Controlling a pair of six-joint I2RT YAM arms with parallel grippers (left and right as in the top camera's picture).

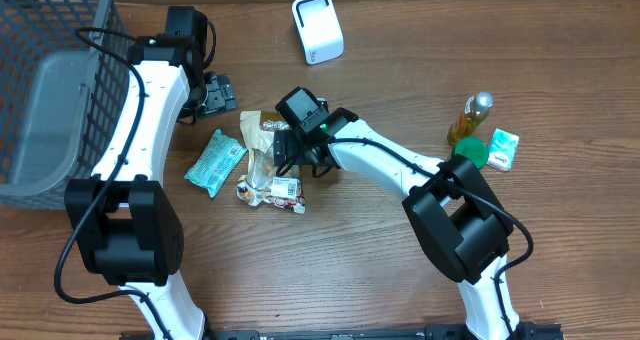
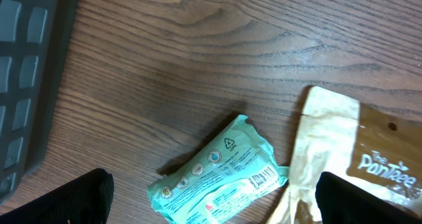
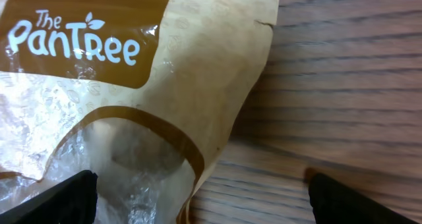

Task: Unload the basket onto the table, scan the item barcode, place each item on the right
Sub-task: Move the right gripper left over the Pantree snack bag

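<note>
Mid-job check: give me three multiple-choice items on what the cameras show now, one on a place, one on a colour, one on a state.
1. Where does the teal packet lie?
A. flat beside the bag
B. on top of the bag
C. tucked under the bag

2. What colour is the bag's band with the brand name?
A. blue
B. red
C. brown

3. How is the right gripper?
A. shut on the bag
B. open, over the bag
C. shut on the teal packet

Answers:
1 A: the overhead view shows the whole packet next to the bag.
2 C: the right wrist view shows white lettering on brown.
3 B: its fingers stand wide apart at the edges of the wrist view, clamping nothing.
</note>
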